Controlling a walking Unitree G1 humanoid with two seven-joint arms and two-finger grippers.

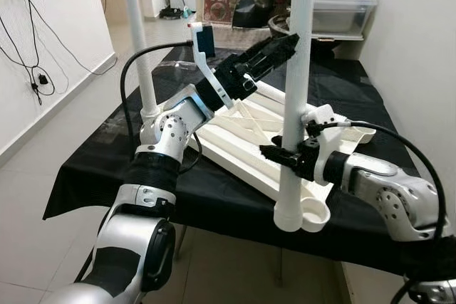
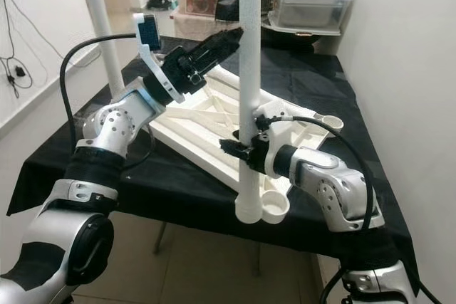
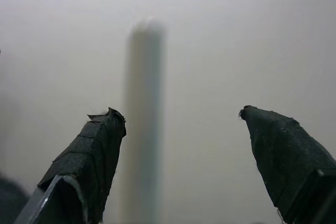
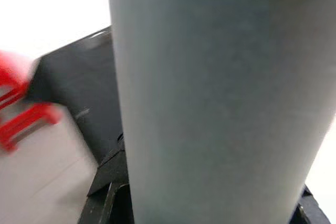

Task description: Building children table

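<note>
I'm clamping the right gripper (image 1: 285,156) low on the upright white leg (image 1: 295,69), just beside the tabletop (image 1: 242,133) corner socket; light, stiff, slick plastic. Left gripper (image 1: 281,49) is hovering spread beside it.

We see a white plastic tabletop (image 1: 246,133) with a smooth, slightly glossy ribbed underside, lying on a matt black cloth (image 1: 214,197) with soft creases. The white leg (image 1: 296,97) standing at its near corner looks like matt plastic with a faintly grainy skin. The right gripper (image 1: 281,156) and left gripper (image 1: 274,51) have fingers wrapped in rough matt black tape. Our arms are brushed silver metal, the floor (image 1: 43,197) glossy tile.
</note>
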